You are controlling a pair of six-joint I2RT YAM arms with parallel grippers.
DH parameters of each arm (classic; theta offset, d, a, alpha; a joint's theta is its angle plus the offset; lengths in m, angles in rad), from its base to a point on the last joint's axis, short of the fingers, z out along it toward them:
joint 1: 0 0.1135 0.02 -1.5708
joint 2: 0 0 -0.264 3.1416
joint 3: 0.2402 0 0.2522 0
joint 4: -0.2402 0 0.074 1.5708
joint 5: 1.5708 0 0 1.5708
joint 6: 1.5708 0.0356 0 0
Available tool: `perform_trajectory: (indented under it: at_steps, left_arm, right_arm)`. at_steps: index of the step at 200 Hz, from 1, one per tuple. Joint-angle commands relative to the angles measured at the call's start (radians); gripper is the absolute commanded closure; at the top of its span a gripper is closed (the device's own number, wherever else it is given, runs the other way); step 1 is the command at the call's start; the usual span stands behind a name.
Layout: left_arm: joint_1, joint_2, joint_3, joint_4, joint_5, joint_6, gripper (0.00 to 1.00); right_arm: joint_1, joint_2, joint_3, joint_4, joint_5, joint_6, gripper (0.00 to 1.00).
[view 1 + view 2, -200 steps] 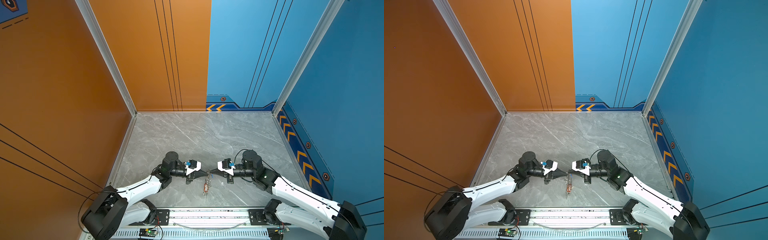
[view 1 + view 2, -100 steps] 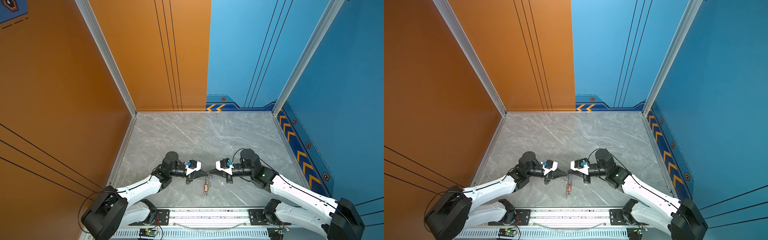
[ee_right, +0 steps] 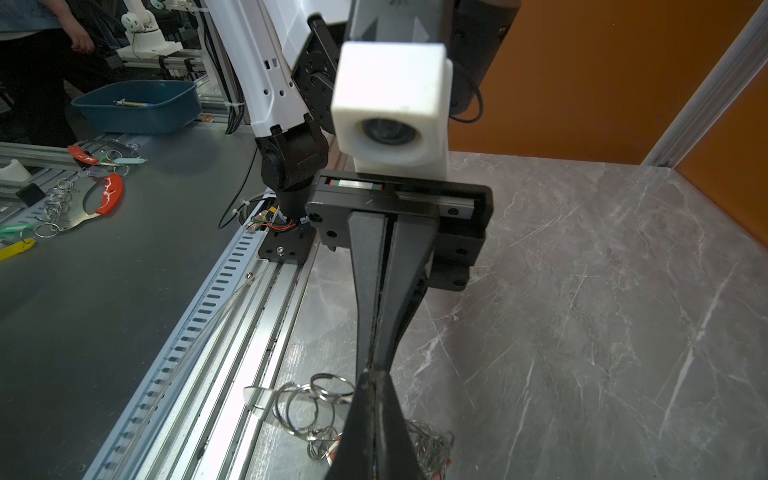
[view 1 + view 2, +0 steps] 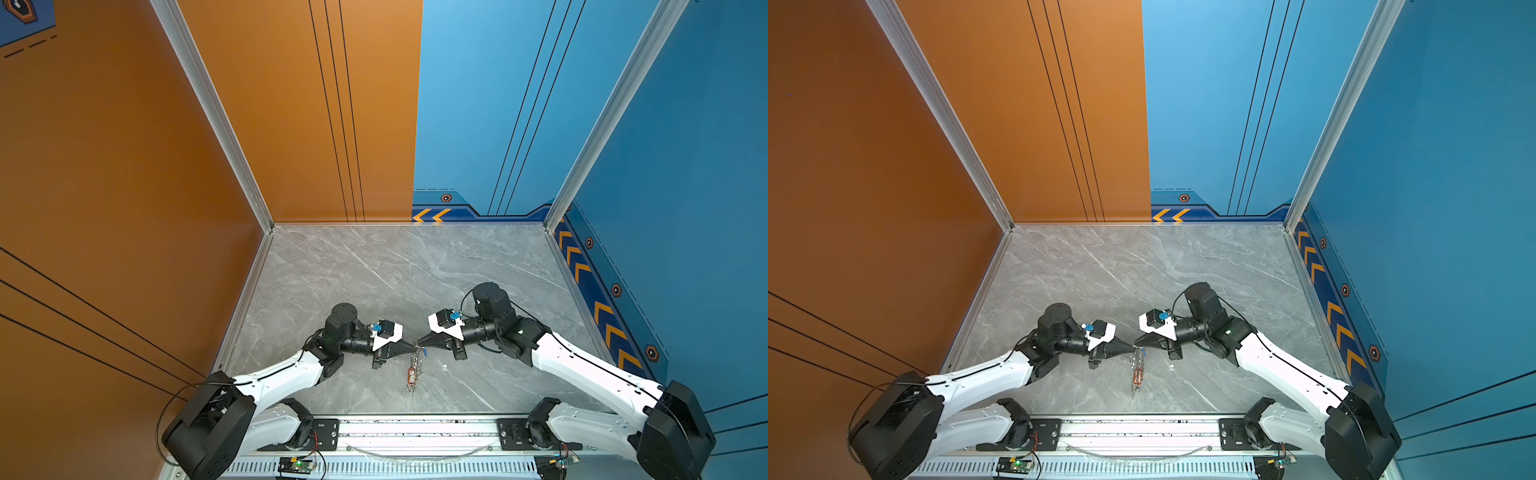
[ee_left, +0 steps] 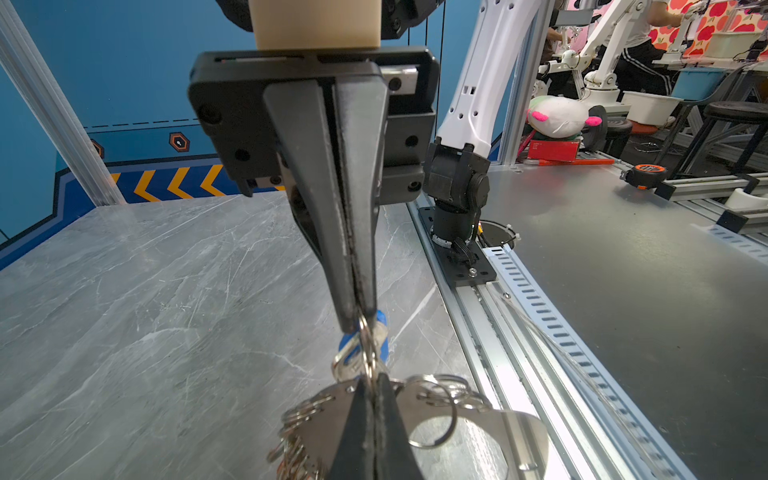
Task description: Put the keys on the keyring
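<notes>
Step in hand, best guess: threading the blue-tagged key (image 5: 383, 336) onto a split ring of the keyring (image 5: 519, 432). The arms meet tip to tip over the front middle of the tabletop (image 4: 374, 270).

How to do it well:
- Left gripper (image 4: 412, 344) should act as the fixed anchor.
- Right gripper (image 4: 419, 343) should make the small rotation that walks the ring's coil through.
- Short moves only. Both pinches sit at the very tips, so a pull along the fingers could slip the wire out.
- Watch the neighbouring split rings (image 5: 440, 384) for snags.

Fingers:
- Left fingers (image 5: 357, 428) are pressed together with no gap, pinching the keyring at its rim. Plate or a ring on it: can't tell.
- Right fingers (image 5: 324, 208) are also closed tight, nipping the small ring that carries the blue-tagged key. The tag sits just beside their tip.

In both top views the keyring hangs edge-on below the pinch, toward the front rail (image 4: 415, 428). Its own grip (image 4: 411, 376) is red. Whether its low end touches the tabletop: can't tell.
</notes>
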Motion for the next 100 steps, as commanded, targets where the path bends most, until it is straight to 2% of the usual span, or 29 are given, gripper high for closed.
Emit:
perform_trajectory:
  at_steps: [1, 25, 100]
  left_arm:
    - [-0.023, -0.013, 0.009, 0.005, 0.056, 0.003, 1.0]
    - [-0.026, -0.015, 0.011, 0.004, 0.055, 0.003, 1.0]
    - [-0.034, -0.016, 0.013, 0.002, 0.054, 0.005, 1.0]
  right_arm:
    - [-0.023, 0.035, 0.065, -0.069, -0.005, -0.069, 1.0]
    - [-0.013, 0.074, 0.108, -0.133, -0.001, -0.11, 1.0]
    - [0.005, 0.132, 0.16, -0.151, 0.036, -0.15, 1.0]
